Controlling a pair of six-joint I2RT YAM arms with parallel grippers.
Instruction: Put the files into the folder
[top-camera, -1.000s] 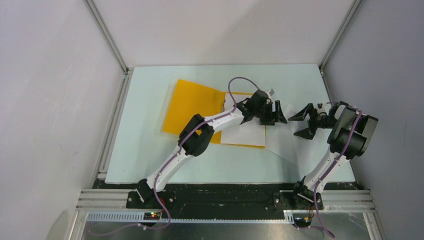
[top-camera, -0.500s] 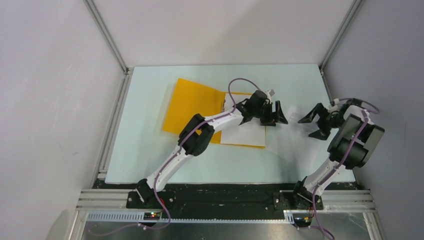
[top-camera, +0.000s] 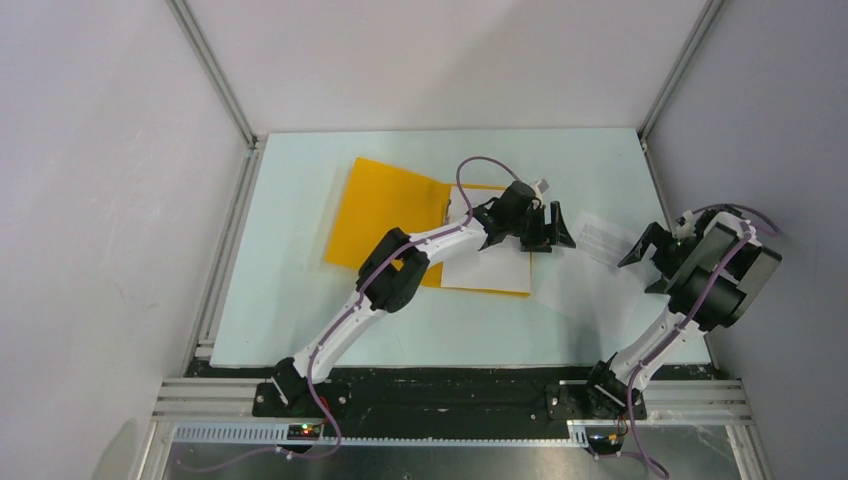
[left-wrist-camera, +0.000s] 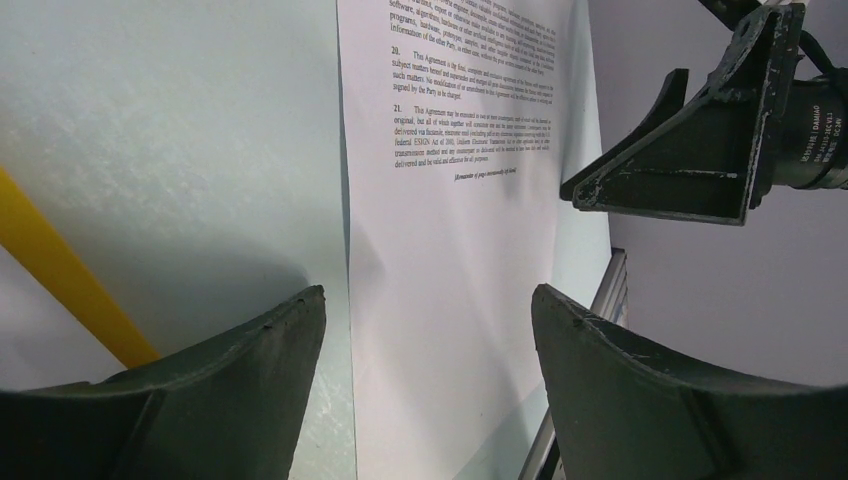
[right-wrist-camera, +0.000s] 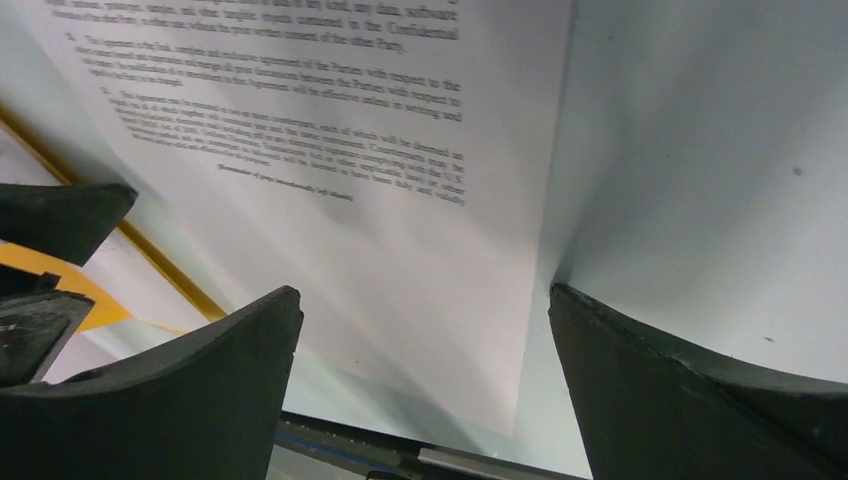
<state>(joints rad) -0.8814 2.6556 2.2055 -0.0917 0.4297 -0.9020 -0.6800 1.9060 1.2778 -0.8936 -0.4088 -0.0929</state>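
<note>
I find the left tool (top-camera: 550, 236) open and empty, hovering at the right edge of the open folder (top-camera: 385, 212), which carries one sheet (top-camera: 490, 268). The right tool (top-camera: 648, 268) is likewise open (nothing gripped), over the right margin of a loose printed file (top-camera: 598, 275) lying on the bench (top-camera: 290, 280) between both tools.

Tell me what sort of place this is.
Probably a robotics lab test cell. Plain white panels in an aluminium frame enclose a pale table. The left arm and right arm are bolted at its near edge. A folder and printed sheet lie on it.
</note>
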